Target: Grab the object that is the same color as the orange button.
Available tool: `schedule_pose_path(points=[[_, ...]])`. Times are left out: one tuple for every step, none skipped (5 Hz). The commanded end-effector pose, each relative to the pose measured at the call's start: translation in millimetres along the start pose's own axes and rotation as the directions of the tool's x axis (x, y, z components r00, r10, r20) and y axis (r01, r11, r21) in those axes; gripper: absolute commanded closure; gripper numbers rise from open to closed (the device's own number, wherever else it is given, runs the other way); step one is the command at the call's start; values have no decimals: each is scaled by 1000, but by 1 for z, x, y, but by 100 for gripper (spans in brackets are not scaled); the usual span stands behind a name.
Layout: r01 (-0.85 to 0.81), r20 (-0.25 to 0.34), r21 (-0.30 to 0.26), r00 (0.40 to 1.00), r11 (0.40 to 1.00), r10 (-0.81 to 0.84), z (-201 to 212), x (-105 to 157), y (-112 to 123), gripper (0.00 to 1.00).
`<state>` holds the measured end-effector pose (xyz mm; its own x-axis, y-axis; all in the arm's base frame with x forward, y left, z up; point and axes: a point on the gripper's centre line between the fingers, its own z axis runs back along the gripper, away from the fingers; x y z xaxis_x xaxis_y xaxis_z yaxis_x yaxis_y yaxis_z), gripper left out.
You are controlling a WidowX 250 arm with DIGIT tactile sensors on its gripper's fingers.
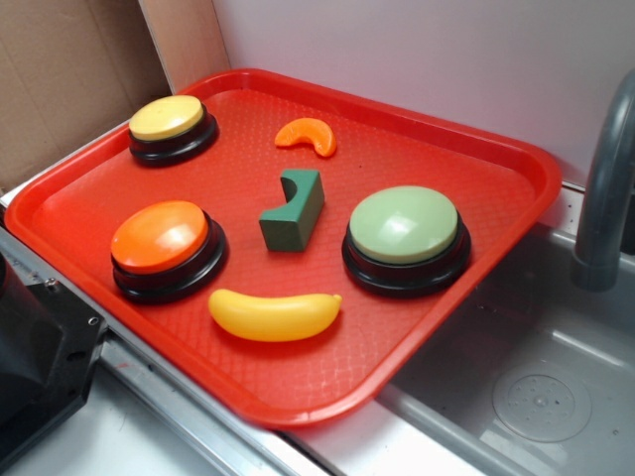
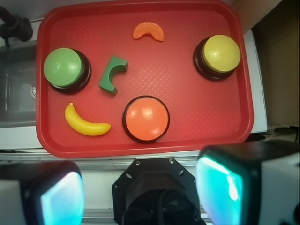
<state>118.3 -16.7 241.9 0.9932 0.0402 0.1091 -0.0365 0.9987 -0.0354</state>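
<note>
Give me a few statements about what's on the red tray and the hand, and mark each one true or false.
1. The orange crescent lies on the red tray, touching none of the buttons. True.
2. The hand is closed on the orange crescent. False: its fingers stand apart, off the tray, holding nothing.
3. The green notched block sits between the green button and the orange button. True.
4. The banana rests on top of the yellow button. False: it lies flat on the tray, near the green and orange buttons.
5. There are four buttons on the tray. False: there are three.
</note>
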Motion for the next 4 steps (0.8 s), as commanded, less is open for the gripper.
schedule_pose_path(points=[[0,0,0,1000,1000,0,0,0,0,0],[162,8,113,986,980,-164,-6,50,1,0],[364,-7,176,930,915,-369,-15,98,1,0],[557,-77,241,827,795,-556,-33,143,1,0]])
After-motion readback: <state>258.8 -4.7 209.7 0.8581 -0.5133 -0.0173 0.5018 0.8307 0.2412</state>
